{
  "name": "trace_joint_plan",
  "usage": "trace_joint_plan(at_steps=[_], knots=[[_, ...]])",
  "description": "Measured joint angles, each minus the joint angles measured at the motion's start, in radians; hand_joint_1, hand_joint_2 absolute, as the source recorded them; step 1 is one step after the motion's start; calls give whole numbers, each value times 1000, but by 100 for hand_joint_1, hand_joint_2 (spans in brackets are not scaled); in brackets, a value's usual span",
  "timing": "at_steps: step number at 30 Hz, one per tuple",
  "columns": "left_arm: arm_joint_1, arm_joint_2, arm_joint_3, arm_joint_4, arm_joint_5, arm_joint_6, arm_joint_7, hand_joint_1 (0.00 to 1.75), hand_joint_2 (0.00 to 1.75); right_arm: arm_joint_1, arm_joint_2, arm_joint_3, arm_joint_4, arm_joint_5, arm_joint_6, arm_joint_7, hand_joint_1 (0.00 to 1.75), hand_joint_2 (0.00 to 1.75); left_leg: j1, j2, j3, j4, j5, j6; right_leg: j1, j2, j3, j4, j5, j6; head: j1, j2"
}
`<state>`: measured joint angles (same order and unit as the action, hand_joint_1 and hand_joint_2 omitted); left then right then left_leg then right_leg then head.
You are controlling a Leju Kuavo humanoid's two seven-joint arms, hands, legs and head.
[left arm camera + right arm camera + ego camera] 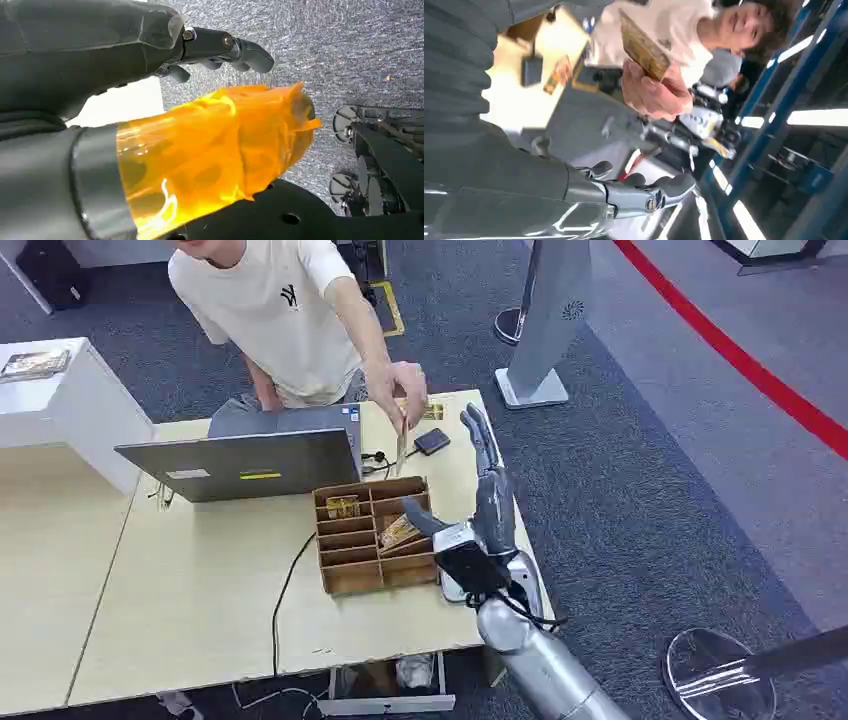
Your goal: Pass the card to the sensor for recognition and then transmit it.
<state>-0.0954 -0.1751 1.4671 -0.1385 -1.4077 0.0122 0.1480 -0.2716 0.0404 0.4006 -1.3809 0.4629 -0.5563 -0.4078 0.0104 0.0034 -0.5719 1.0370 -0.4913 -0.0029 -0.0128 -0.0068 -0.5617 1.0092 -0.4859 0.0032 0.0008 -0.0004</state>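
The right hand [487, 502] stands open and empty while the person's hand [405, 380] holds the card [401, 443], likely thin, stiff, light, best pinched at its edge.

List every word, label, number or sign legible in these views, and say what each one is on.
No text reads clearly.
T-shirt: a small dark chest logo, letters not legible.
Laptop: a yellow sticker and a pale label on the lid, both too small to read.
Card in the person's hand: gold printed face, blurred.
White stand: a round swirl emblem, no words.
Cards in the cardboard organizer: print too small.
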Motion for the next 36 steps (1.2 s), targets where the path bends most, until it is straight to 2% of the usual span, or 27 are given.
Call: trace_joint_plan(at_steps=[5,9,15,20,27,28,29,30,31,33,36], knots=[[0,4,-19,0,-17,-6,7,0,0,-42,-10,6,14,222,-121,29,0,175,0,0,0,0,0,0,0,0,0,0,0,0,0,0],[0,7,-37,0,-31,-14,7,0,0,-68,-10,-4,31,416,-125,23,0,175,0,0,0,0,0,0,0,0,0,0,0,0,0,0],[-1,12,-58,0,-48,-22,10,0,0,-100,15,-74,61,608,-127,-30,0,175,0,0,0,0,0,0,0,0,0,0,0,0,0,0],[-1,14,-74,0,-56,-26,11,0,0,-115,42,-127,85,683,-127,-46,0,175,0,0,0,0,0,0,0,0,0,0,0,0,0,0],[-1,19,-82,0,-61,-37,11,0,0,-120,45,-138,113,683,-127,-28,2,175,0,0,0,0,0,0,0,0,0,0,0,0,0,0],[-1,19,-83,0,-62,-37,11,0,0,-120,45,-138,117,684,-127,-24,21,175,0,0,0,0,0,0,0,0,0,0,0,0,0,0],[-1,20,-85,0,-62,-37,11,0,0,-121,45,-138,120,687,-127,-20,75,175,0,0,0,0,0,0,0,0,0,0,0,0,0,0],[-1,20,-86,0,-63,-37,11,0,0,-121,45,-138,123,689,-127,-16,136,175,0,0,0,0,0,0,0,0,0,0,0,0,0,0],[-1,20,-87,0,-64,-39,11,0,0,-121,45,-138,124,689,-127,-13,154,175,0,0,0,0,0,0,0,0,0,0,0,0,0,0],[-1,20,-87,0,-65,-40,11,0,0,-121,45,-138,127,686,-127,-10,171,175,0,0,0,0,0,0,0,0,0,0,0,0,0,0],[-1,20,-89,0,-65,-40,11,0,0,-121,45,-138,128,680,-127,-3,175,175,0,0,0,0,0,0,0,0,0,0,0,0,0,0]])
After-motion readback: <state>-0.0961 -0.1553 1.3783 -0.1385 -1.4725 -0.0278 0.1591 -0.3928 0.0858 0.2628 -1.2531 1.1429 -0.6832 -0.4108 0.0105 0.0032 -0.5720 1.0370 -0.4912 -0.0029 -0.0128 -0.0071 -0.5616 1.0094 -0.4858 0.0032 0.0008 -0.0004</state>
